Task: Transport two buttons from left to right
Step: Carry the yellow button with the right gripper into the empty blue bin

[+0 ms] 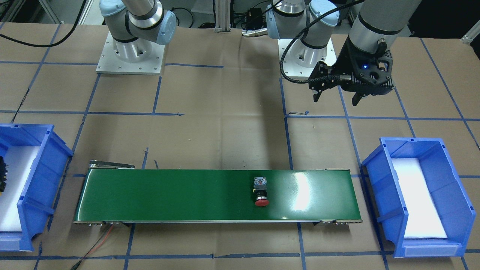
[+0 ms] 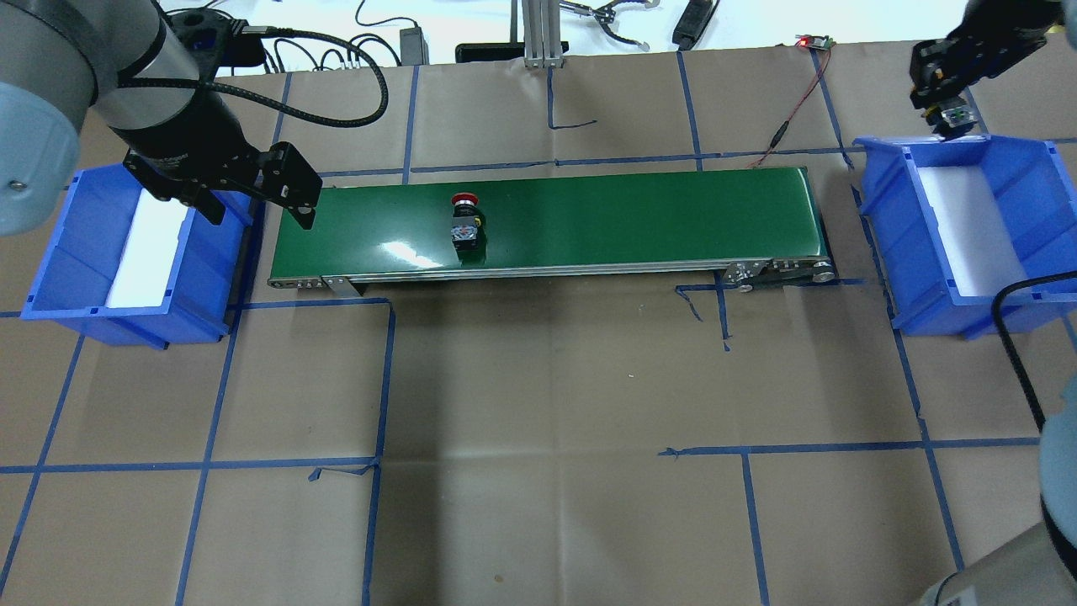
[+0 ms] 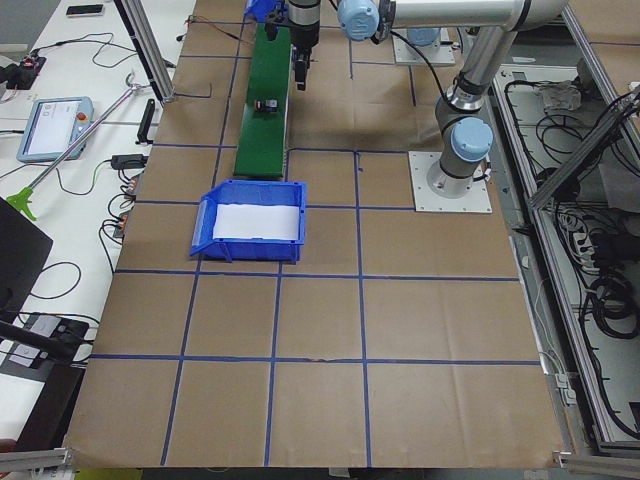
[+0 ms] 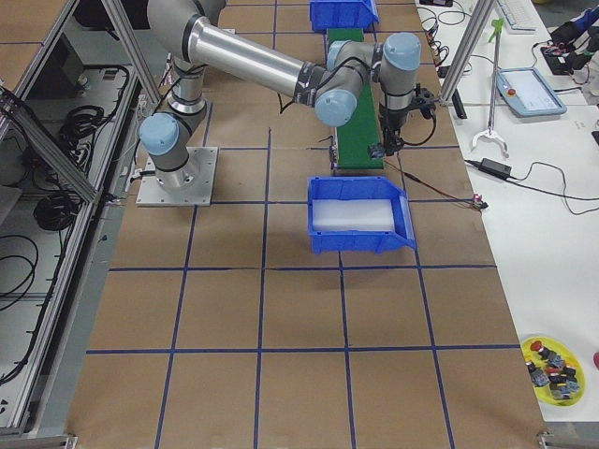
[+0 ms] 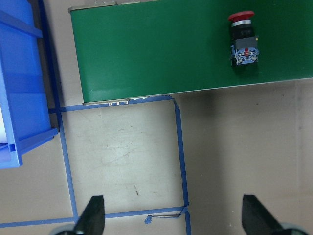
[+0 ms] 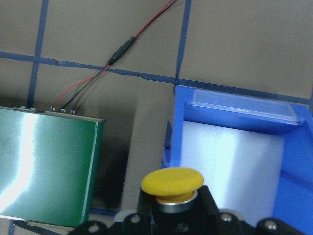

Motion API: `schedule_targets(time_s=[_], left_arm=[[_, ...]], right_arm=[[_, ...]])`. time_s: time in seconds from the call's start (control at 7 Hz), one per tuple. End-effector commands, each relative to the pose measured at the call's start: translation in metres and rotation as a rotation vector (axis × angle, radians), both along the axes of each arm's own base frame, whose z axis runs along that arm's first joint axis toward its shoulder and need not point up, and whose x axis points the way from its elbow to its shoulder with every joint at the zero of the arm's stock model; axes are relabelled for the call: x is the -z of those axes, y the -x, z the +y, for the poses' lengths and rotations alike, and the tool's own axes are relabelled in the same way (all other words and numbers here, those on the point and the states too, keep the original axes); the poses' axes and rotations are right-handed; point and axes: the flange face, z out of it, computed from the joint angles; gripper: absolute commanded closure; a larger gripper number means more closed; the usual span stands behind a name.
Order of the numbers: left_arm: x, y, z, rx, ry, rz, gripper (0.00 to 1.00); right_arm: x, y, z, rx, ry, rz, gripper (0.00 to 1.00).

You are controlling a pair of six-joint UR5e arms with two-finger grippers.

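Observation:
The red button lies on its side on the green conveyor belt, left of its middle in the overhead view; it also shows in the left wrist view. My left gripper is open and empty, high above the table by the belt's left end. My right gripper is shut on the yellow button and holds it cap forward above the far rim of the right blue bin.
A blue bin with a white liner stands off the belt's left end, and the other off its right end. A red and black wire runs over the table from the belt's right end. A yellow plate of spare buttons sits far off.

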Motion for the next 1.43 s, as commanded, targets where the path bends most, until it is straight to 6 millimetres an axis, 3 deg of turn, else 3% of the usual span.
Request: schedule_targets(time_s=[0.0,0.14,0.57,0.71,0.86,1.29], left_arm=[[0.0,0.0,0.001,-0.002,-0.001,0.0,0.0],[0.0,0.0,0.0,-0.003,0.0,0.0,0.0],[0.0,0.0,-0.001,-0.006,0.0,0.002,0.0],[0.001,0.0,-0.003,-0.009,-0.001,0.004,0.0],[0.0,0.0,-0.002,-0.01,0.0,0.002,0.0],[0.0,0.0,-0.001,-0.009,0.0,0.004,0.0]], right_arm=[[0.022,0.045,0.019,-0.066,-0.019,-0.016,0.98],[0.05,0.058,0.041,-0.026,-0.057,-0.064,0.98],[0.111,0.059,0.078,0.04,0.001,-0.056,0.98],[0.131,0.07,0.092,0.083,-0.022,-0.071,0.98],[0.147,0.083,0.105,0.143,-0.042,-0.089,0.98],[0.175,0.091,0.115,0.16,-0.041,-0.078,0.96]])
